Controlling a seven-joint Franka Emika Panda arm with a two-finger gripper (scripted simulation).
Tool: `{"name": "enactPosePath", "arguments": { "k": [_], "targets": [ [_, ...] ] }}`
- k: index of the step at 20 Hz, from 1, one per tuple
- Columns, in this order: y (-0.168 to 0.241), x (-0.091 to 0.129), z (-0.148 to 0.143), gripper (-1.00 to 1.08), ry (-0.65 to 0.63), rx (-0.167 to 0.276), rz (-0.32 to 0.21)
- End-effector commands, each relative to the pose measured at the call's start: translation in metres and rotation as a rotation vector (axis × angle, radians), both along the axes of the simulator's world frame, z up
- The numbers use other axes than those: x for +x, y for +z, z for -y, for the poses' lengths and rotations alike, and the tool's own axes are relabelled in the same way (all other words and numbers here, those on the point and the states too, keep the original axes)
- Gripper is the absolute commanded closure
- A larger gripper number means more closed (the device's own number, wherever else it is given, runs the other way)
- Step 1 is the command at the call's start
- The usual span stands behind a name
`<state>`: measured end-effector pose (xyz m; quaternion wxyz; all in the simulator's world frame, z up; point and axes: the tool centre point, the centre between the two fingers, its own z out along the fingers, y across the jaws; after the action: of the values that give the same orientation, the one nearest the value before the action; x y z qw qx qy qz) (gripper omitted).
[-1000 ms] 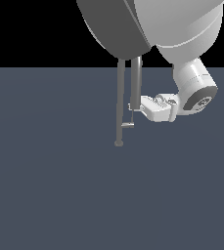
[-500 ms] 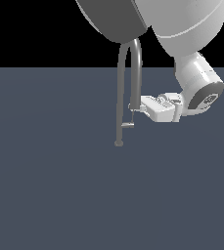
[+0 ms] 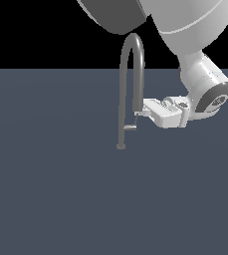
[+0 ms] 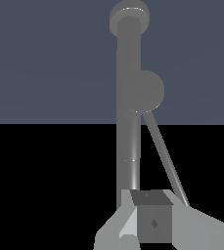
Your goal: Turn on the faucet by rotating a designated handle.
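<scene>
Gripper (image 3: pixel 137 113) shifted slightly; handle (image 3: pixel 130 127) just below (near).

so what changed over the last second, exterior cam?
The arm's upper links lifted upward in the exterior view, uncovering the arch of the faucet. The claw held nearly still, staying beside the spout end just above the handle. Whether the handle turned is too small to tell. The faucet's foot stayed put.
</scene>
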<state>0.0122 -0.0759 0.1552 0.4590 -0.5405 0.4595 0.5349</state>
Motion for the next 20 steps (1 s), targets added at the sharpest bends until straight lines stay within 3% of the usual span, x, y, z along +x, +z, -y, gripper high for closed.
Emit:
{"name": "enactPosePath", "arguments": {
  "k": [1, 4, 6, 15, 17, 20],
  "targets": [
    [0.000, -0.010, 0.002, 1.08, 0.005, 0.005, -0.008],
    [-0.001, -0.020, 0.003, 1.08, 0.005, 0.005, -0.008],
    [0.001, -0.013, 0.002, 1.08, -0.001, 0.004, -0.004],
    [-0.021, -0.047, 0.008, 1.08, 0.005, 0.005, -0.007],
    [-0.013, -0.040, 0.006, 1.08, 0.002, 0.007, 0.002],
    [-0.032, -0.050, 0.008, 1.08, 0.004, 0.006, -0.002]
  ]
}}
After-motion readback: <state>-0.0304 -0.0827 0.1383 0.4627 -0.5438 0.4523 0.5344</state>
